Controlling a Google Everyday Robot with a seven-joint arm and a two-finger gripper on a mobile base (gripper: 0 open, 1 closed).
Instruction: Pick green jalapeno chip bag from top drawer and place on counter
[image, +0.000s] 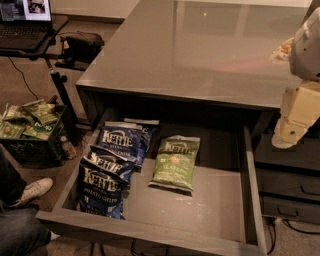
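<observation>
The green jalapeno chip bag (175, 163) lies flat in the middle of the open top drawer (215, 200), right of the dark blue Kettle bags (121, 141). The glossy grey-brown counter (200, 50) spans the top of the view above the drawer. My gripper (289, 134) hangs at the right edge, over the counter's right front corner, up and to the right of the green bag and well apart from it. It holds nothing that I can see.
Another dark blue Kettle bag (102, 184) lies at the drawer's front left. Smaller dark drawers (290, 187) stand at the right. A crate of green bags (30, 122), a desk with a laptop (25, 25) and a person's shoe (32, 190) are at the left.
</observation>
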